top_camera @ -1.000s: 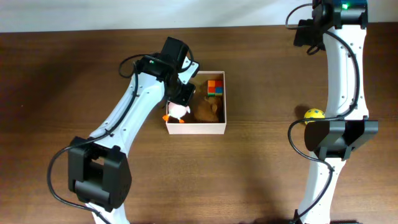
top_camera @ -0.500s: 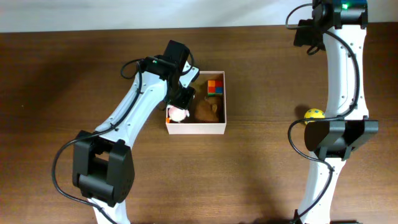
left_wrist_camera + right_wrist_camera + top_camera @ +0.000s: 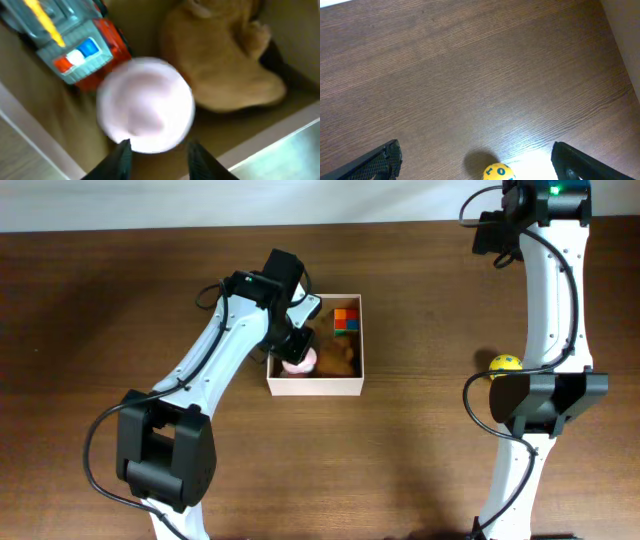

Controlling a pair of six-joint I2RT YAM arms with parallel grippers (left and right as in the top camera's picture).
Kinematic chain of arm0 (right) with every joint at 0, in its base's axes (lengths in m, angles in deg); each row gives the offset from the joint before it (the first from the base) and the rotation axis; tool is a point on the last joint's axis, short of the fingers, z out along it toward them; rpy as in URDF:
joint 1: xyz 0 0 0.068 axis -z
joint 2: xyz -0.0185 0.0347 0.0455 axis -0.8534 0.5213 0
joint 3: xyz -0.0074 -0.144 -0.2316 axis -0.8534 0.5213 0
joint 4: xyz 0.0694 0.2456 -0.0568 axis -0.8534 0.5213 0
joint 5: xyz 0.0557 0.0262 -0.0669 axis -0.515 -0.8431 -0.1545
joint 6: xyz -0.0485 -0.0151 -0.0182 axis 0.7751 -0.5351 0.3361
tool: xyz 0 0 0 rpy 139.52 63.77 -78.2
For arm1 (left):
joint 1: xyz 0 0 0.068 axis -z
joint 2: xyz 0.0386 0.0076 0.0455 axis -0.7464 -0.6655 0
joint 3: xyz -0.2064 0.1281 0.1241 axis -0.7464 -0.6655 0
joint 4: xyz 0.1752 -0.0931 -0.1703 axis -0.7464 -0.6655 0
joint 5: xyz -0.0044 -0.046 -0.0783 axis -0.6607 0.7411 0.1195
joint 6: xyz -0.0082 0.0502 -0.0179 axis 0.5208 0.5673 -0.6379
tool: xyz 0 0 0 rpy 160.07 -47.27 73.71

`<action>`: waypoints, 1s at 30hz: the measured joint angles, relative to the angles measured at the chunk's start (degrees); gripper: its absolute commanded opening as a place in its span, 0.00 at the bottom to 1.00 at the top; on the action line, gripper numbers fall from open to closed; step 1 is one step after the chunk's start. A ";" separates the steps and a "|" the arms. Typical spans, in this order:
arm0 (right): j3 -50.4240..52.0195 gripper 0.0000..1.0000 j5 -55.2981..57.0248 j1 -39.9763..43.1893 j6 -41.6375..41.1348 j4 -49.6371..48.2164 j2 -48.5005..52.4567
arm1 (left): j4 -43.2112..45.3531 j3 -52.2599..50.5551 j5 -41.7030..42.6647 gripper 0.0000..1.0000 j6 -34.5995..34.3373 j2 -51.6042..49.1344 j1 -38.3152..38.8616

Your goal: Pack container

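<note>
Parted now, the left pincer point(image 3: 159, 154), with nothing between its tips; a second ago clamped on the pale toy point(image 3: 145, 111) over the near left corner of the container point(image 3: 315, 389). Toy no longer at the rim but down inside, by the near left wall, just beside the brown plush point(image 3: 336, 358). Judged as a release just made: one more thing packed, arm free to lift away. Container itself unmoved, about midway across the surface point(image 3: 120, 300). Further right, well apart from the container, a yellow ball point(image 3: 505, 363) not yet packed, probably next to be fetched. Farther still, the right pincer point(image 3: 477, 161), spread wide and empty as a second ago, held beyond the ball.

From the left wrist only: a toy truck point(image 3: 75, 45), grey and orange, left of the pale toy and close against it, not made out from overhead; also the toy lying beyond the tips, though blurred. From overhead only: the coloured block point(image 3: 346, 318) in the far right corner of the container, and the ball's place relative to it. From the right wrist only: the wide jaws, with the ball at the bottom edge between them and bare wood beyond.
</note>
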 measured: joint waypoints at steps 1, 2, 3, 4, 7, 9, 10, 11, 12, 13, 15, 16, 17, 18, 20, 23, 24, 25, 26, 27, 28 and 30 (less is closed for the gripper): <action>0.00 0.99 0.00 0.00 -0.02 0.00 0.02 | -0.74 0.00 0.39 0.44 -0.02 0.00 0.02; 0.00 0.99 0.02 0.00 -0.02 0.00 0.02 | -1.20 0.00 0.57 0.45 0.00 0.00 0.00; 0.00 0.99 0.02 0.00 -0.02 0.00 0.02 | -1.64 0.00 0.74 0.47 0.00 0.02 0.00; 0.00 0.99 0.02 0.00 -0.04 0.00 0.00 | -1.97 0.00 0.98 0.48 -0.04 0.02 0.00; 0.00 0.99 0.02 0.00 -0.02 0.00 0.02 | -2.08 0.09 1.27 0.50 -0.26 0.13 0.00; 0.00 0.99 0.02 0.00 -0.02 0.00 0.00 | -2.08 0.48 1.46 0.53 -0.59 0.55 0.00; 0.00 0.99 0.02 0.00 -0.02 0.00 0.02 | -2.05 1.09 1.44 0.54 -0.76 1.07 0.00; 0.00 0.99 0.02 0.00 0.00 -0.02 0.02 | -2.10 2.05 1.40 0.54 -0.98 1.88 0.00; 0.00 0.99 0.02 0.00 0.00 -0.02 0.02 | -2.05 2.91 1.33 0.55 -1.18 2.64 0.00; 0.00 0.99 0.00 0.00 0.00 -0.02 0.00 | -2.03 4.04 0.72 0.56 -1.62 3.74 0.00; 0.00 0.99 0.00 0.00 0.00 -0.02 0.02 | -1.68 6.03 -2.10 0.58 -2.86 6.99 0.02; 0.00 0.99 0.00 0.00 0.00 0.00 0.02 | -1.62 6.69 -4.24 0.59 -3.67 8.74 0.02; 0.00 0.99 0.00 0.00 -0.04 0.00 0.02 | -1.62 7.17 -6.88 0.62 -4.81 10.56 0.00; 0.00 0.99 0.00 0.00 -0.02 -0.02 0.02 | -1.64 7.65 -10.80 0.66 -6.45 12.68 0.02; 0.00 0.99 0.00 0.00 -0.02 -0.02 0.02 | -1.77 8.15 -17.07 0.82 -9.27 15.17 0.00; 0.00 0.99 0.00 0.00 -0.02 0.00 0.02 | -1.86 8.39 -26.93 0.99 -15.82 17.07 -0.42; 0.00 0.99 0.02 0.00 0.00 0.00 0.02 | -1.84 8.39 -28.87 1.00 -17.68 17.09 -0.68; 0.00 0.99 0.00 0.00 -0.02 0.00 0.00 | -1.84 8.39 -30.97 1.00 -19.87 16.94 -1.31; 0.00 0.99 0.00 0.00 -0.07 -0.02 0.02 | -1.79 8.39 -32.35 1.00 -21.55 16.70 -2.03; 0.00 0.99 0.00 0.00 -0.04 0.00 0.02 | -1.77 8.39 -33.46 1.00 -23.10 16.48 -2.99; 0.00 0.99 0.02 0.00 -0.04 0.00 0.02 | -1.77 8.39 -34.36 1.00 -24.20 16.33 -3.98; 0.00 0.99 0.02 0.00 0.02 0.00 0.02 | -1.62 8.37 -35.74 1.00 -25.94 16.20 -6.27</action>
